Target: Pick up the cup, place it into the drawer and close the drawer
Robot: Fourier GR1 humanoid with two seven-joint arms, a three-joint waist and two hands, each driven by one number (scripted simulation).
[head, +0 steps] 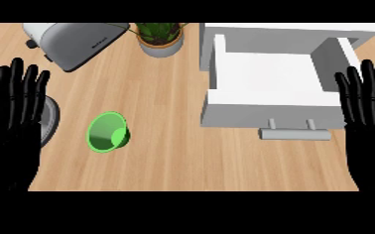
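A green cup (109, 132) lies tipped on the wooden counter at the lower left, its mouth facing up towards me. The white drawer (273, 110) stands pulled out at the right, nothing inside it, with a grey handle (295, 134) on its front. My left hand (21, 110) rests open at the left edge, fingers up, well left of the cup. My right hand (359, 110) rests open at the right edge, fingers up, beside the drawer's right wall. Neither hand touches anything.
A silver toaster (73, 42) sits at the back left. A potted plant (160, 38) stands behind the cup, left of the drawer's cabinet (293, 29). A grey round object (50, 121) shows partly under my left hand.
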